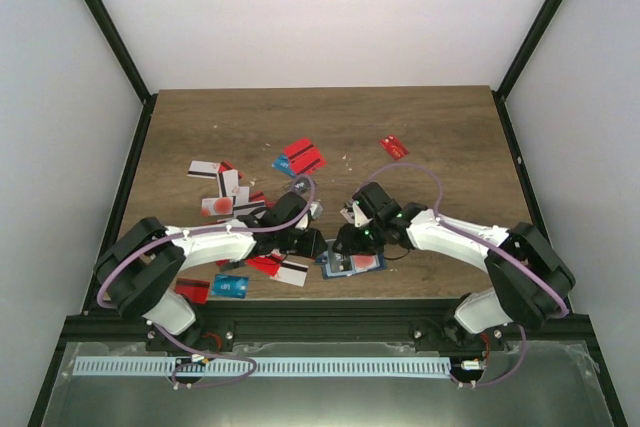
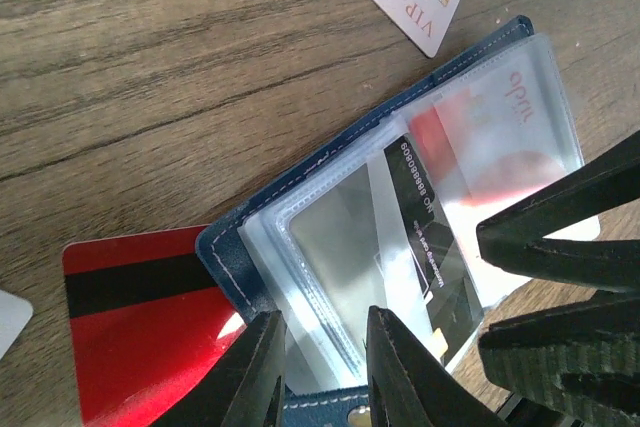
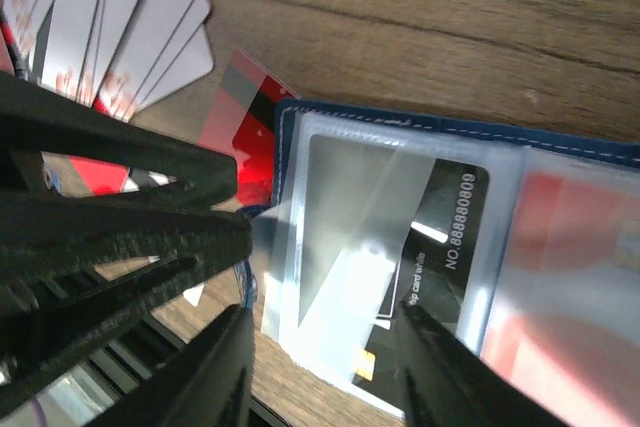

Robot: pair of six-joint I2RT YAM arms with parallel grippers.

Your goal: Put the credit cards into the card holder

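the dark navy-blue folding card holder (image 2: 228, 259) is lying open on the wooden table (image 2: 150, 67) with its clear plastic sleeve (image 2: 340, 247) leaves facing up. a dark grey plastic credit card (image 2: 430, 247) is sitting askew, only part-way inside the holder's middle pocket. the left gripper (image 2: 322, 332) is hovering over the near edge of the sleeve leaves, its jaws part open and not gripping the plastic or lifting a leaf. the right gripper (image 3: 322, 319) is standing with its jaws parted astride the near end of the card and sleeve, not visibly squeezing either.

the step in hand, as i judge it, is seating this grey card fully. to do it well, the card first needs squaring to the pocket — skewed as it is, a corner is likely to be catching on the sleeve seam. the push should then be running flat and straight toward the holder's far edge.

the left gripper should be acting as the anchor, since the holder is resting partly on a red striped card (image 2: 140, 317) under its near corner and may be sliding easily. light pressure is wiser here — the thin plastic may buckle. more loose credit cards (image 1: 225, 187) are lying to the left of the card holder and beyond it.
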